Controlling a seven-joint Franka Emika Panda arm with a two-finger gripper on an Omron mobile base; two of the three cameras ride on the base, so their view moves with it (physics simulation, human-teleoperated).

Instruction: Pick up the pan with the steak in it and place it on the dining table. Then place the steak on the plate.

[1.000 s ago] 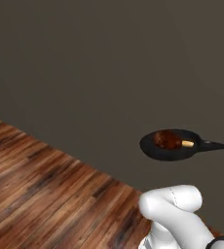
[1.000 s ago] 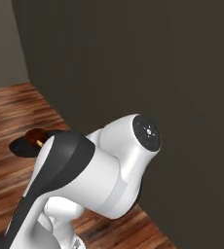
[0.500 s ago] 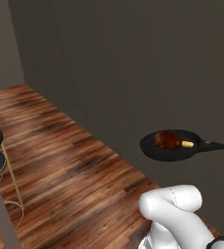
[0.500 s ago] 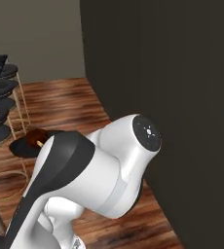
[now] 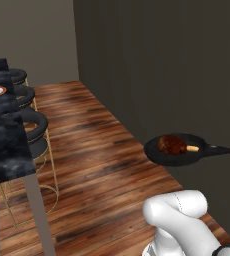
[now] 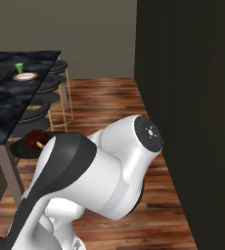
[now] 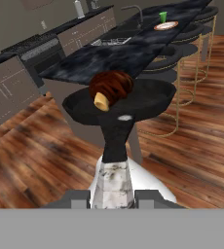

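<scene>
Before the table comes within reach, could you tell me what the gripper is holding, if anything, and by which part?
It holds the pan, steak inside, by the silver end of its long handle, clamped between the fingers.

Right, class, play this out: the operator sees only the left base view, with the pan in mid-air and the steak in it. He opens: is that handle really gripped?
Observer: Yes. In the hand view the fingers sit on either side of the silver handle tip of the pan, closed on it.
Operator: I see part of a plate at my left edge. Is anything beside it?
Observer: A small green cup stands just beyond the plate on the dining table.
Operator: Is anything else on that table?
Observer: A curved tap rises from it, to the left of the plate in the hand view.
</scene>
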